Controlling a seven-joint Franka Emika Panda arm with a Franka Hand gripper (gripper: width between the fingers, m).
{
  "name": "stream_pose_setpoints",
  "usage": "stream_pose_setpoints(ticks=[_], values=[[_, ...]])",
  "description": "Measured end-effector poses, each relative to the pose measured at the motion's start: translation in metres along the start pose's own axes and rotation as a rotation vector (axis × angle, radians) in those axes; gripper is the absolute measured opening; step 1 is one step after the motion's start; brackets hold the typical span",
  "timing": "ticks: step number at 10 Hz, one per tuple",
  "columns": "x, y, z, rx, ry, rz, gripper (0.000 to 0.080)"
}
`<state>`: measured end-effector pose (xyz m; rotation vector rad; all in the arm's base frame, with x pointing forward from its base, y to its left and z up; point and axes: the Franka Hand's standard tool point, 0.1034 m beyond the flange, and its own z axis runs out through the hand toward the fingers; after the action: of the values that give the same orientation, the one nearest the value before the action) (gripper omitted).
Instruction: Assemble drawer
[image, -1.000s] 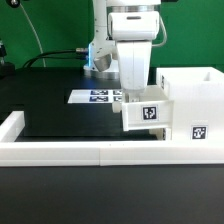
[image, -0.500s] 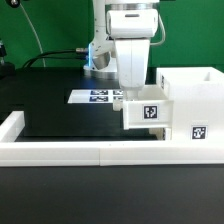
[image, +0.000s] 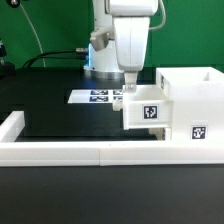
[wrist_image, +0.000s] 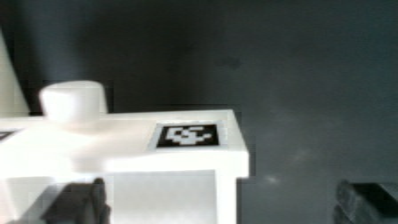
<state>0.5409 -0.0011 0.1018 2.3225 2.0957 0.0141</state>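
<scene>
- Claw (image: 129, 77) hangs directly above my tray (image: 145, 109), fingers spread wide, gripping nothing; the wrist view shows both fingertips (wrist_image: 71, 205) clear of the tray.
- Tray stands on the desk (image: 60, 115), pressed against the shell (image: 195, 105), which lies toward the exterior view's right.
- Tray tag (wrist_image: 191, 136) faces the exterior camera, beside a round knob (wrist_image: 73, 102).
- Judgement: the tray's long axis seems to run toward the shell, and the next move is further up, away from the tray.
</scene>
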Motion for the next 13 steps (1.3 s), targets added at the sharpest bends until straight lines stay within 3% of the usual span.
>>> stream_pose_setpoints(ticks=[1, 2, 3, 6, 8, 11, 13], values=[[-0.003, 0.003, -0.014, 0.01, -0.01, 0.003, 0.0646], [-0.01, 0.008, -0.024, 0.001, -0.016, 0.001, 0.0646], [-0.024, 0.008, -0.026, 0.0, -0.016, -0.025, 0.0649], [-0.07, 0.004, -0.01, 0.022, -0.001, -0.064, 0.0649], [-0.084, 0.003, 0.009, 0.041, 0.091, -0.078, 0.0649], [-0.082, 0.008, 0.044, 0.081, 0.217, -0.044, 0.0649], [-0.058, 0.011, 0.05, 0.09, 0.224, 0.0, 0.0649]])
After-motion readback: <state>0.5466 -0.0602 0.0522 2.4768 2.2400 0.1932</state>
